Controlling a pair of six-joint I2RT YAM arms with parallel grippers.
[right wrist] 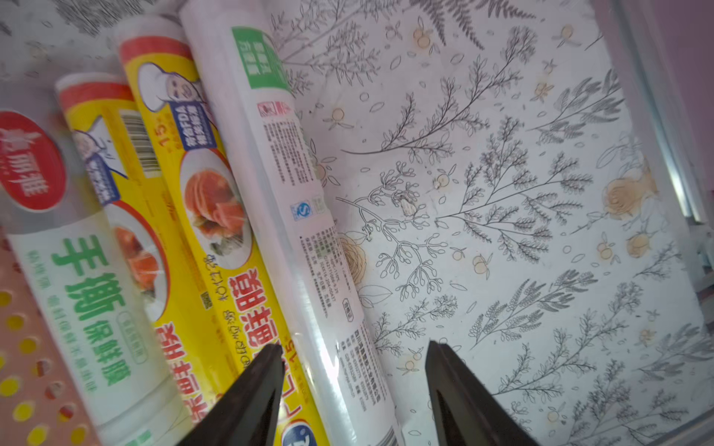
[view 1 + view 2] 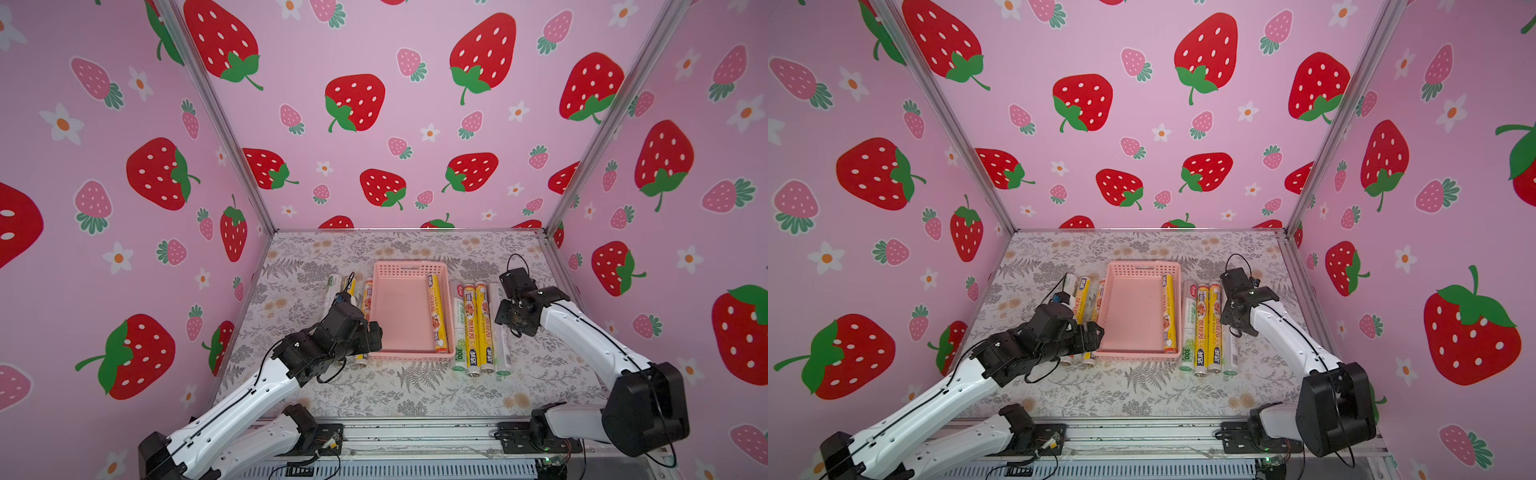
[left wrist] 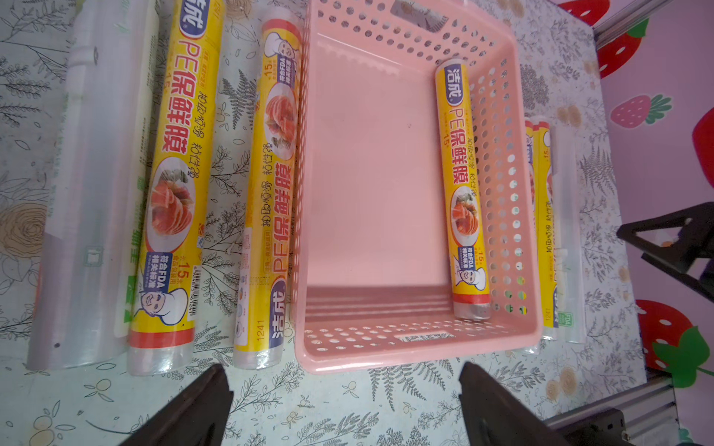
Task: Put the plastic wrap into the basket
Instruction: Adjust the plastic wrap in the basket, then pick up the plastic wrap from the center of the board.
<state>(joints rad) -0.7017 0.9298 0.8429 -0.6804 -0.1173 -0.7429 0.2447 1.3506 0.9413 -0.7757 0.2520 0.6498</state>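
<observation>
One yellow roll lies in the basket; other rolls flank it on the worktop.
Left gripper wide, empty, at the basket's near end; right gripper part-open, hovering above the outer white roll.

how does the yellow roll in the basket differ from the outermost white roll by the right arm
The yellow roll lies inside the basket against a side wall; the white roll lies on the table outside it. The yellow roll shows a food picture; the white roll is pale with a green label. Both lie flat and parallel.
</observation>
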